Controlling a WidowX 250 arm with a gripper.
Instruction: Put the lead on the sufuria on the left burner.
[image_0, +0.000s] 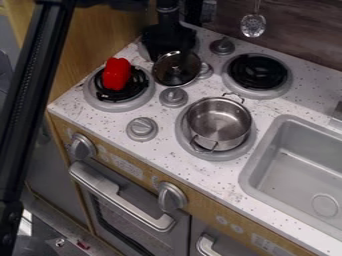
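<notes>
A round, shiny metal pot (218, 122) with wire loop handles sits on the speckled worktop (268, 106). A glossy red pepper (117, 73) rests on black coils (138, 82). Farther back, the arm (167, 11) hangs down beside the rimmed metal lid (175, 74); whether the jaws (169, 51) grip it, I can't tell.

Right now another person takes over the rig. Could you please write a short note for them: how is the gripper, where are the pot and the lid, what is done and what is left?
Gripper: at the back of the stove, right at the lid; I cannot tell whether it has hold of it.
Lid: metal, between the left burner and the back right one.
Pot: uncovered, on the front burner beside the sink. The left burner holds a red pepper.
Done: lid not yet on pot.
Left: bring it over and seat it on the rim.
</notes>
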